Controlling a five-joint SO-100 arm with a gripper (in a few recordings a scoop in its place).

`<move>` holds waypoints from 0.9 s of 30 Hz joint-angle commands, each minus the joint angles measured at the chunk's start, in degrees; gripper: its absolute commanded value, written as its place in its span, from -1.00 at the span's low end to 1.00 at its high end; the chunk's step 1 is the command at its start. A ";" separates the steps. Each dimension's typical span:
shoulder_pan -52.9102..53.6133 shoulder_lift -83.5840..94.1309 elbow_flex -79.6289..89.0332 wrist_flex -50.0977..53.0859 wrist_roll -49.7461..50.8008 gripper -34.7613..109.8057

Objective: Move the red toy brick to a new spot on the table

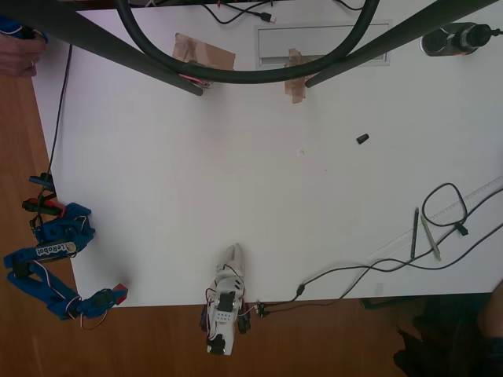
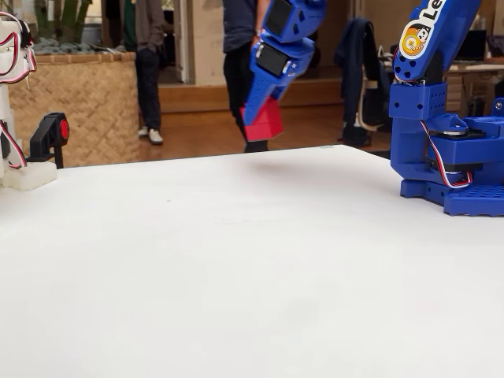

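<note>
Red toy brick (image 2: 265, 124), a small glossy plastic cube with crisp corners, sits clamped between the blue printed-plastic fingers of the pincer (image 2: 260, 118), which hangs clear above the flat white table (image 2: 236, 260) in the fixed view. In the overhead view the same brick (image 1: 120, 294) shows as a red tip at the pincer's end (image 1: 116, 296), right over the table's lower left corner, where the white top gives way to brown wood flooring. Behind the pincer, the jointed blue arm (image 1: 47, 263) curls back off the table's left edge. Away from the pincer the matte tabletop lies broad and bare toward its middle. Well apart are a white arm (image 1: 225, 302) at the lower edge, a small black object (image 1: 362, 139), brown tape patches (image 1: 203, 53) along the far edge, and pens (image 1: 422, 233) with looping black cables (image 1: 448, 206) on the opposite side.
</note>
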 commanded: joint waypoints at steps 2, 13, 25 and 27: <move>10.11 2.90 4.66 -4.22 -4.75 -0.52; 10.72 5.27 11.07 -9.32 -6.33 -0.18; -14.06 9.58 -27.95 16.44 0.88 -0.14; -23.47 13.01 -26.98 19.95 1.76 -0.17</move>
